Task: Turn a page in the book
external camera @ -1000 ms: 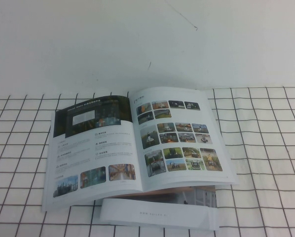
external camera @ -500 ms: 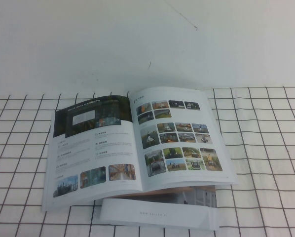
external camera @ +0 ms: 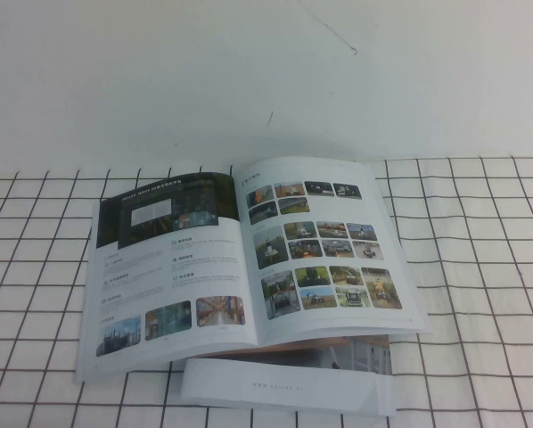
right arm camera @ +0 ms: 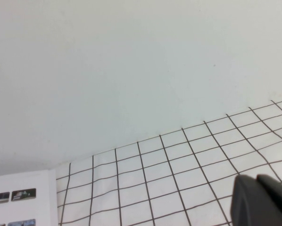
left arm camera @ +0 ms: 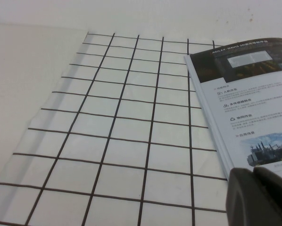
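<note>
The book (external camera: 249,259) lies open on the grid cloth. The page (external camera: 173,267) lies flat as the left leaf, with its dark banner photo facing up. The right leaf (external camera: 324,259) shows a grid of small colour photos. Neither gripper shows in the high view. My left gripper (left arm camera: 255,173) is shut and empty, hovering just off the book's left edge (left arm camera: 244,103). My right gripper (right arm camera: 257,181) is shut and empty above the cloth, well to the right of the book (right arm camera: 18,197).
A booklet with a photo and a white band on its cover sticks out from under the book's near edge. The black-lined white grid cloth (external camera: 480,267) covers the table. A white wall stands behind it.
</note>
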`<action>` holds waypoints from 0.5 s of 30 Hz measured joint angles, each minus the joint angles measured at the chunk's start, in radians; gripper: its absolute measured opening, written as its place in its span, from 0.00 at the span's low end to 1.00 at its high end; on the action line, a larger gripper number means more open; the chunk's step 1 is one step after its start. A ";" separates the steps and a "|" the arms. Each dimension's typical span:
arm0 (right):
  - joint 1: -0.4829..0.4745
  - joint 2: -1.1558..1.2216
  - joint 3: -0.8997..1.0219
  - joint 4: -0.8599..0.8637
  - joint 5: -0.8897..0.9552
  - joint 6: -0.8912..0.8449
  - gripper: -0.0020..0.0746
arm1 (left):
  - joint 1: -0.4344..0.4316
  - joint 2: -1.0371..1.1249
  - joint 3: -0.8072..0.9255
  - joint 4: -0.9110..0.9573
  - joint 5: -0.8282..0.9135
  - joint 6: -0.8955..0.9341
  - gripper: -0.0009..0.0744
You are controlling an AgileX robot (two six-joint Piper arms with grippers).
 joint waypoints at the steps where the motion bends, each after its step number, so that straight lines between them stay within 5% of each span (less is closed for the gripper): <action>1: 0.000 0.000 0.000 0.000 0.000 0.000 0.02 | 0.000 0.000 0.000 0.000 0.000 0.000 0.01; 15: 0.000 -0.144 0.000 0.022 -0.030 -0.009 0.02 | 0.000 0.000 0.000 0.000 0.001 -0.002 0.01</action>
